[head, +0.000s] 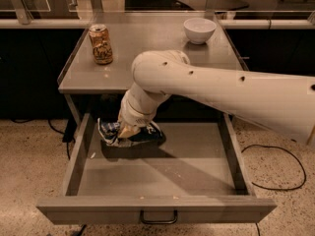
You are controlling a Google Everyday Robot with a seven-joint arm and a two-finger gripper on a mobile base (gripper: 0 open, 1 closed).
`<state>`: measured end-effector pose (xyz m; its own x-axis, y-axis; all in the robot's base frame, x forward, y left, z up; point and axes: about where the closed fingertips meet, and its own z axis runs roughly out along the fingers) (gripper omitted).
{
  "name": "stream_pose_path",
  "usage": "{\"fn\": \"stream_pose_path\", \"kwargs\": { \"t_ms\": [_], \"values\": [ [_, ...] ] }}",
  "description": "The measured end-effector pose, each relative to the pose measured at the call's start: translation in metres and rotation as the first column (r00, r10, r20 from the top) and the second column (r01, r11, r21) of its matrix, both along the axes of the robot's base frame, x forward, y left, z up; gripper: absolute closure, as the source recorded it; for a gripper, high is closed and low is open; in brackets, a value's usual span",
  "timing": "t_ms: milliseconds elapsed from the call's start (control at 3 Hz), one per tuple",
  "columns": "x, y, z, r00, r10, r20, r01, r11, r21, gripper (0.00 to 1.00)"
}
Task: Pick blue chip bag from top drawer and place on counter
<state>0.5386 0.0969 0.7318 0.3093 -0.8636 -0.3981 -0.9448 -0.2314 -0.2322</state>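
while the top drawer (197,171) - wide, shallow, grey metal, with a small dark bar handle (158,217) on its near front - stands pulled well out, the big cream-white robot arm (221,90) reaches in from the right and bends down into its far left part. the counter (147,65), a flat grey metal tabletop with low side rims, sits above the drawer's far end. on it a round white bowl (199,30) stands far right and a tan patterned drink can (101,44) far left, well apart. the blue chip bag (147,133), a crumpled navy foil packet with white edges, is in the drawer's far left area, just below the counter's near edge. a shadow under it suggests it hangs slightly off the drawer floor. the gripper (127,131) sits on the bag's left half, seemingly pinching the foil.

the step in hand looks like the lift-out. since the bag is in front of the counter's edge, a straight rise would likely clear it - no need to draw it toward the near side first, just up past the edge. keep the pinch firm, as crumpled foil may slip. the bare stretch between can and bowl seems the safest landing spot.
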Motion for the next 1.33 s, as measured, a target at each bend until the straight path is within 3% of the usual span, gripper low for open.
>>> {"fn": "stream_pose_path", "kwargs": {
  "t_ms": [333, 667, 1000, 1333],
  "values": [
    [0.011, -0.009, 0.074, 0.9938, 0.023, 0.109, -0.022, 1.000, -0.013, 1.00],
    [0.014, -0.014, 0.122, 0.9830, 0.038, 0.179, -0.035, 0.999, -0.024, 1.00],
    [0.014, -0.014, 0.122, 0.9830, 0.038, 0.179, -0.035, 0.999, -0.024, 1.00],
    [0.024, -0.018, 0.146, 0.9751, 0.062, 0.213, -0.055, 0.998, -0.038, 1.00]
  ]
}}
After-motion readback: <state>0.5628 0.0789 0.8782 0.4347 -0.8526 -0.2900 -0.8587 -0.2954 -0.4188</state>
